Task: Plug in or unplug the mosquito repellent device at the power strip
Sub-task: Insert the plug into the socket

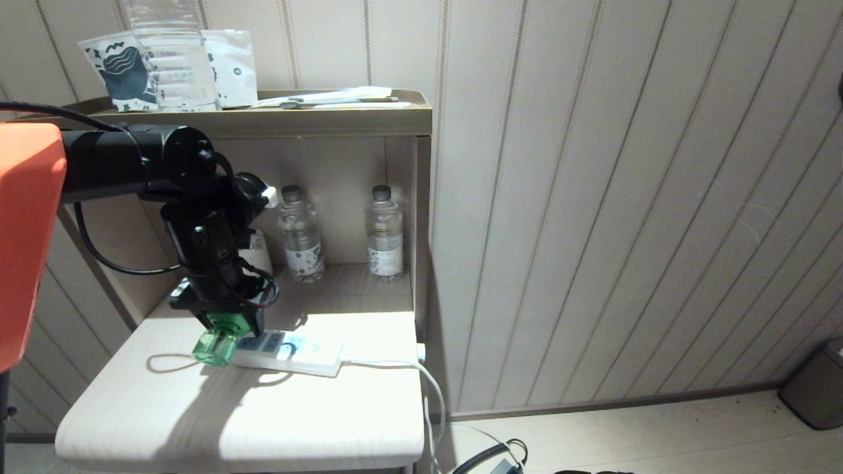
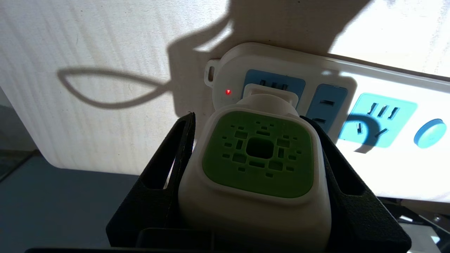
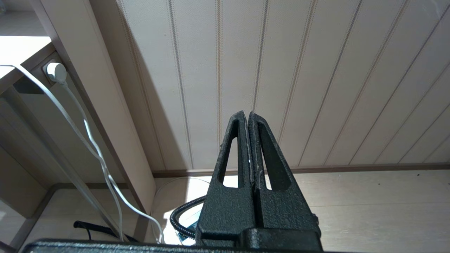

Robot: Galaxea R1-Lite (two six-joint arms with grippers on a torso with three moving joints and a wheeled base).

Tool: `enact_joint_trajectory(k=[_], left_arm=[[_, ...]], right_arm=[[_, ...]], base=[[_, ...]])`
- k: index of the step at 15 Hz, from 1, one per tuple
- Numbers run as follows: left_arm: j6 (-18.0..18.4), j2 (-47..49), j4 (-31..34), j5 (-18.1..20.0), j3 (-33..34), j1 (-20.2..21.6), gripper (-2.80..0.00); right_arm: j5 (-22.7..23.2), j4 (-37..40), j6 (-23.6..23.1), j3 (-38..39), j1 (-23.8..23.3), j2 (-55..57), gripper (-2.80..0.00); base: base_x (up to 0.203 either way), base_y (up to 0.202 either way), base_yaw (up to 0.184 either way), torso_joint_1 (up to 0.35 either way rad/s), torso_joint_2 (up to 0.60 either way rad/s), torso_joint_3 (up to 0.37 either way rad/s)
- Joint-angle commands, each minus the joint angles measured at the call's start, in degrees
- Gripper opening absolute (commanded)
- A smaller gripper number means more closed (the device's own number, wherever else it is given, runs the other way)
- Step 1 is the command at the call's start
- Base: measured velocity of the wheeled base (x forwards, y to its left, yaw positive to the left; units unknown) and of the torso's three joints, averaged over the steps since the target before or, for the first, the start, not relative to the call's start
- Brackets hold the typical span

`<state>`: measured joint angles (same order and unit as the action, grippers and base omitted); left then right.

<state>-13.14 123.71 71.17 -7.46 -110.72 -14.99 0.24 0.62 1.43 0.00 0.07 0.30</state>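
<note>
On the pale table lies the white power strip (image 1: 296, 352) (image 2: 386, 116) with pale-blue socket faces. The mosquito repellent device (image 1: 217, 343) (image 2: 258, 151) sits at the strip's far-left end socket. Its white head with the green vented face points toward the wrist camera, and its green bottle sticks out to the left. The plug end rests against the socket face and hides the prongs. My left gripper (image 1: 229, 324) (image 2: 249, 119) comes down from above, shut on the device's head, one black finger on each side. My right gripper (image 3: 248, 115) is held level, shut and empty, well above the floor by the panelled wall.
A red light (image 2: 228, 92) glows at the strip's end, and its white cord (image 1: 395, 363) runs off the table's right edge. Two clear water bottles (image 1: 299, 234) (image 1: 384, 234) stand in the shelf niche behind. A grey bin (image 1: 816, 385) stands on the floor at far right.
</note>
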Motion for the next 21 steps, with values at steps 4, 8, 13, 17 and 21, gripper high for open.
enact_joint_trajectory(k=[4,8,13,17,21], left_arm=[[1.4,1.2,-0.3,-0.3,0.0,-0.5,-2.8],[4.6,1.9,-2.4,-3.8,-0.1,-1.8,-2.8],[4.9,1.6,-1.0,-4.0,0.5,-2.4,-2.8],[4.5,2.0,-0.9,-3.5,0.8,-2.2,-2.8],[4.0,2.6,-1.0,0.6,0.9,-1.7,-2.8]], right_arm=[[0.0,0.0,0.0,0.0,0.0,0.0,-2.8],[0.0,0.0,0.0,0.0,0.0,0.0,-2.8],[0.0,0.0,0.0,0.0,0.0,0.0,-2.8],[0.0,0.0,0.0,0.0,0.0,0.0,-2.8],[0.0,0.0,0.1,0.0,0.0,0.0,-2.8]], base=[[0.0,0.0,0.0,0.0,0.0,0.0],[0.0,0.0,0.0,0.0,0.0,0.0],[0.0,0.0,0.0,0.0,0.0,0.0],[0.0,0.0,0.0,0.0,0.0,0.0],[0.0,0.0,0.0,0.0,0.0,0.0]])
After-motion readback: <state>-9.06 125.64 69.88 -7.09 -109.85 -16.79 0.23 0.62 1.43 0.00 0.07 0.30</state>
